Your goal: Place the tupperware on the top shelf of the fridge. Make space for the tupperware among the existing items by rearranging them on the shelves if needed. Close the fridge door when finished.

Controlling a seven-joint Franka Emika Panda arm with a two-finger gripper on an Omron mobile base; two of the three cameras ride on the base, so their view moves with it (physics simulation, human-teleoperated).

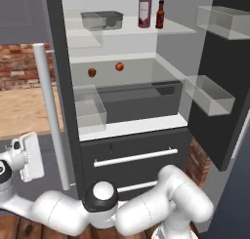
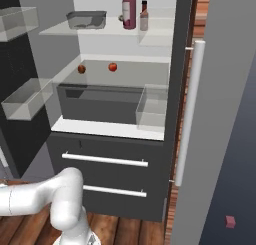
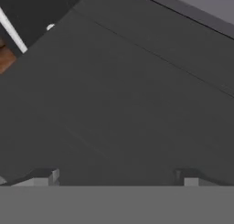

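Fingers [image 3: 43, 176] of the white arm's two-finger gripper [image 3: 116, 177] stood wide apart with nothing between them, the two small light grey tips rising at the bottom of the hand view against a flat dark grey panel, most likely the outer face of a fridge door. In the left base view the hand sat low at the far left, close to the long white vertical bar handle [image 1: 49, 116] of the tall dark grey fridge door [image 1: 63, 87] on that side.

Beyond the arm, two dark drawers with white bar pulls [image 1: 135, 157] formed the foot of the open fridge [image 2: 172, 89]. Above them came a white ledge, a clear bin, and a deep dark drawer, then two small red round fruits [image 1: 119, 66] resting farther back.

Farthest and highest, the top shelf [image 1: 178, 29], a flat white panel with a translucent edge, carried the clear, shallow, rectangular tupperware box [image 1: 101, 20] toward its left end. Well apart to the right stood a tall pinkish-red bottle with a pale cap [image 1: 145, 9] and, just beside it, a smaller dark brown sauce bottle with a red cap [image 1: 159, 14].

By the look of it the box was already placed, so closing the door seemed the step left. The box looked light, stiff and smooth-walled, probably slippery; gripping across its short sides near the rim would suit it best.
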